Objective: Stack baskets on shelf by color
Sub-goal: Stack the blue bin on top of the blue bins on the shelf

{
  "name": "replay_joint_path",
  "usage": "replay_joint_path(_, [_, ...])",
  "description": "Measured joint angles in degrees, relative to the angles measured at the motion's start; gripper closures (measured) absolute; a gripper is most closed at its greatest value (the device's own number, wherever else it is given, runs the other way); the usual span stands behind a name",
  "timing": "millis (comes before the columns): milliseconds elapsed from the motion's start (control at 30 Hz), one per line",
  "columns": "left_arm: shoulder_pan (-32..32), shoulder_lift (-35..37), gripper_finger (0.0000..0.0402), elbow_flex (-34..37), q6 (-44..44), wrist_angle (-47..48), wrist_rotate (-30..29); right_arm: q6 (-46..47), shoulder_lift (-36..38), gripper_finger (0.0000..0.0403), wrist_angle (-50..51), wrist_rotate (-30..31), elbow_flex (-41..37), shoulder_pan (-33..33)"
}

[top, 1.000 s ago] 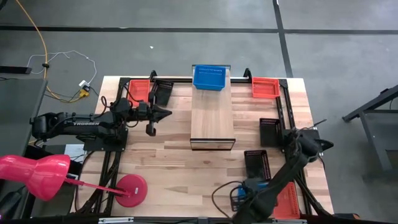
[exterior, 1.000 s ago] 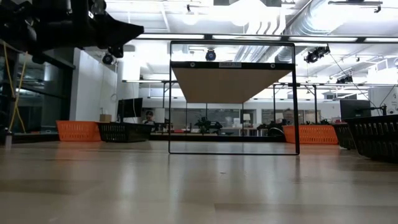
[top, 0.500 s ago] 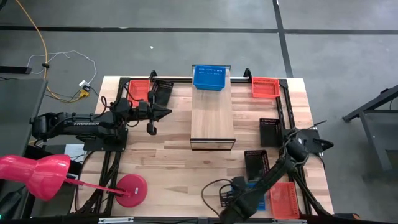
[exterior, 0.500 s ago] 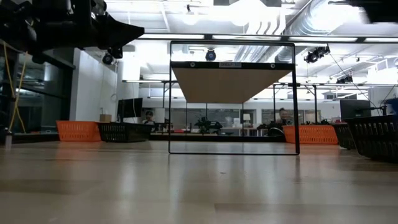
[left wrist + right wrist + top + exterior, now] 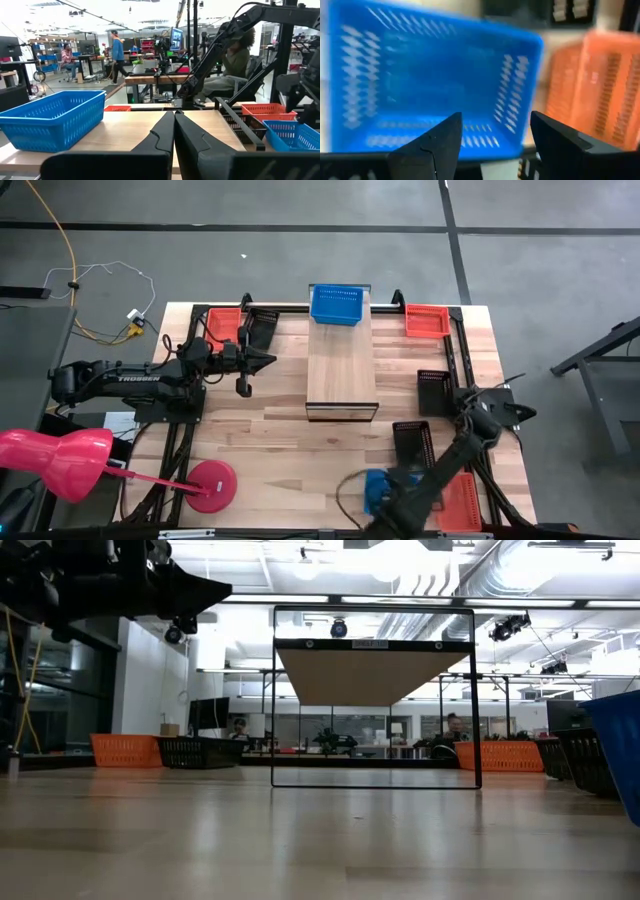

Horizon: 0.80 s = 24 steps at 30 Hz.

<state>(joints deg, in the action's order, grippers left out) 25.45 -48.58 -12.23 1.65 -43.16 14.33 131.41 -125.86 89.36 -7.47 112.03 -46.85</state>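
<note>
right gripper (image 5: 492, 145): fingers half open, just above a blue basket (image 5: 437, 85) at the table's near edge, beside an orange basket (image 5: 587, 95), holding nothing | left gripper (image 5: 268, 361): fingers pressed together, hovering left of the shelf (image 5: 341, 370) | second blue basket (image 5: 337, 304): on the shelf's far end | black baskets (image 5: 412, 443) near the right side

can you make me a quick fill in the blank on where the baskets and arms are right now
1. The basket standing on the shelf is coloured ____.
2. The right gripper, fingers half open, hovers over a blue basket that sits beside an ____ one.
3. The left gripper waits left of the shelf with its fingers ____.
4. The basket in the table's far left corner is ____.

Missing words: blue; orange; shut; orange
</note>
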Motion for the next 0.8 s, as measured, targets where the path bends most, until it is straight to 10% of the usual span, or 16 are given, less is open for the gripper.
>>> replay_joint_path(533, [0.0,0.0,0.0401,0.0,0.0,-0.2,0.0,1.2,-0.2,0.0182,-3.1,-2.9,-10.3,-0.5])
replay_joint_path(800, [0.0,0.0,0.0401,0.0,0.0,-0.2,0.0,1.5,-0.2,0.025,-6.2,-3.2,-14.0,-0.5])
